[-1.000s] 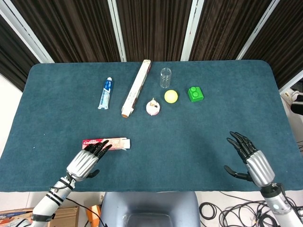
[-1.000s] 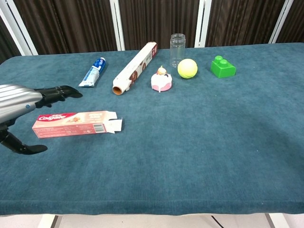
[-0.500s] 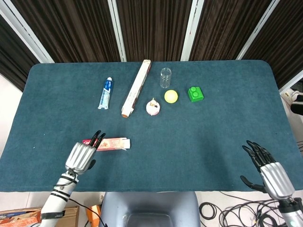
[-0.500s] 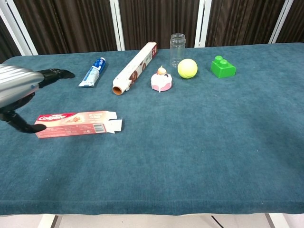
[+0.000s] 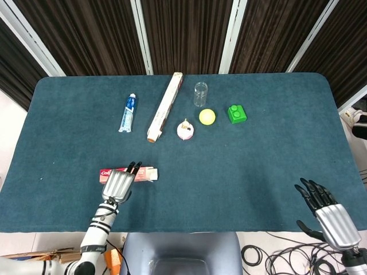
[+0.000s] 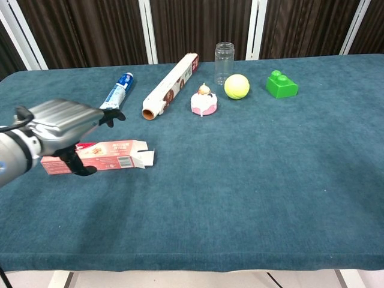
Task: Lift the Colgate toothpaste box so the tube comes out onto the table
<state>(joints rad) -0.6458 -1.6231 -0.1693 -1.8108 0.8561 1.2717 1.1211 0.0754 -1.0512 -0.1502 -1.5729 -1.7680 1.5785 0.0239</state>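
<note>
The red and white Colgate box (image 5: 143, 173) (image 6: 114, 155) lies flat near the table's front left, its right end flap hanging open. My left hand (image 5: 118, 184) (image 6: 63, 125) hovers over the box's left half. Its fingers (image 6: 111, 116) stretch out past the far side, while the thumb (image 6: 79, 169) reaches down on the near side. It grips nothing that I can see. No tube shows at the box's open end. My right hand (image 5: 325, 209) hangs open at the front right edge, fingers spread, and appears in the head view only.
At the back lie a blue and white toothpaste tube (image 5: 128, 112) (image 6: 117, 91), a long foil-roll box (image 5: 165, 106), a clear jar (image 5: 200, 93), a small pink toy (image 5: 186, 129), a yellow ball (image 5: 207, 117) and a green brick (image 5: 236, 113).
My left hand has swung right and now covers the box's left half, thumb down by its near side. My right hand drew back toward the front right edge. The box has stayed put.
</note>
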